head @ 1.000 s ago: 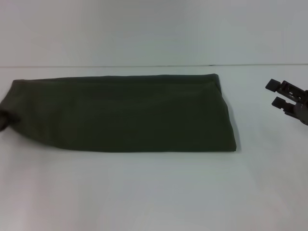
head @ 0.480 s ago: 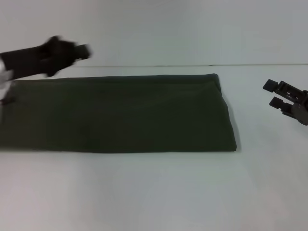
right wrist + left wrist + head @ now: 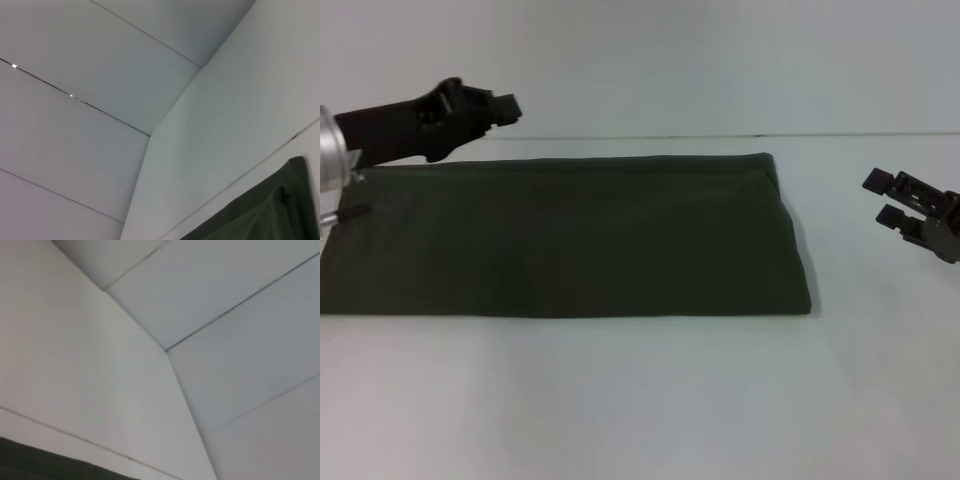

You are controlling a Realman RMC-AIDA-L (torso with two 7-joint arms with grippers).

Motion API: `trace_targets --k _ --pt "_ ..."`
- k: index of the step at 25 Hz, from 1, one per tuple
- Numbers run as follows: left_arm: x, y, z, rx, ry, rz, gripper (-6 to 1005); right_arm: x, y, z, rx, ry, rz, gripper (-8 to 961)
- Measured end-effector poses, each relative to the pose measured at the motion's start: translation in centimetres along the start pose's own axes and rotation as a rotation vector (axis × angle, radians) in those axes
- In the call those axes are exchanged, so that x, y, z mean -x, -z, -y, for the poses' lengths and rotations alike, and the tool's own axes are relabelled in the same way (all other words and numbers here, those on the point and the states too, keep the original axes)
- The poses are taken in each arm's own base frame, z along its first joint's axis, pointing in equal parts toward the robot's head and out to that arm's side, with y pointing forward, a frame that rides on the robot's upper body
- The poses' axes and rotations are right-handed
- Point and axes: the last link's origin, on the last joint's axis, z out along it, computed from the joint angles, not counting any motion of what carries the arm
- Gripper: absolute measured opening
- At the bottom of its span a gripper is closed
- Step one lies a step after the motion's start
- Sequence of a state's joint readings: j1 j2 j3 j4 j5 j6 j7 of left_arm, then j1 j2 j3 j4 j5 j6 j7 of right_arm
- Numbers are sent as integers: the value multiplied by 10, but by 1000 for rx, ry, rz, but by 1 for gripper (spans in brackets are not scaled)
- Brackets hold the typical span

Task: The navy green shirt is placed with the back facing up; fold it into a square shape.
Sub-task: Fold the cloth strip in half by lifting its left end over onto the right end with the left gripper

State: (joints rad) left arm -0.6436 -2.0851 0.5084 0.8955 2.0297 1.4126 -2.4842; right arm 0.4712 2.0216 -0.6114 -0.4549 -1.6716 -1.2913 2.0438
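The navy green shirt (image 3: 570, 235) lies flat on the white table (image 3: 640, 400) as a long plain band, its right end folded over. My left gripper (image 3: 503, 105) hangs raised above the shirt's far left edge, pointing right and holding nothing. My right gripper (image 3: 882, 198) hovers open to the right of the shirt, a hand's width from its right end. In the left wrist view a strip of the shirt (image 3: 50, 465) shows. The right wrist view catches a corner of the shirt (image 3: 260, 210).
The table's far edge (image 3: 640, 137) runs just behind the shirt, against a pale wall (image 3: 640, 60). White tabletop stretches in front of the shirt and to its right.
My left arm has risen from the shirt's left end to above its far left edge. That end, bunched a second ago, now lies flat. The right gripper has edged slightly left.
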Motion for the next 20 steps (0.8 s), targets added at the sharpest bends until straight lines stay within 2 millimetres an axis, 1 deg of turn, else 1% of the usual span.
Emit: trace_targets --k 6,9,12,14,17,20 --pt "-1 21 27 -43 53 -32 108 0 -1 -2 8 2 -7 928" --pt "1 32 34 -32 89 -69 116 0 0 -1 7 1 -3 928" --pt "3 44 40 -31 131 -101 242 1 0 -1 7 3 -4 928" --pt "4 55 47 -45 183 -126 326 1 0 -1 8 3 -5 928" --pt "13 83 67 -98 299 -191 406 1 0 -1 7 5 -6 928" --pt "23 107 85 -149 375 -251 485 1 0 -1 7 4 -6 928"
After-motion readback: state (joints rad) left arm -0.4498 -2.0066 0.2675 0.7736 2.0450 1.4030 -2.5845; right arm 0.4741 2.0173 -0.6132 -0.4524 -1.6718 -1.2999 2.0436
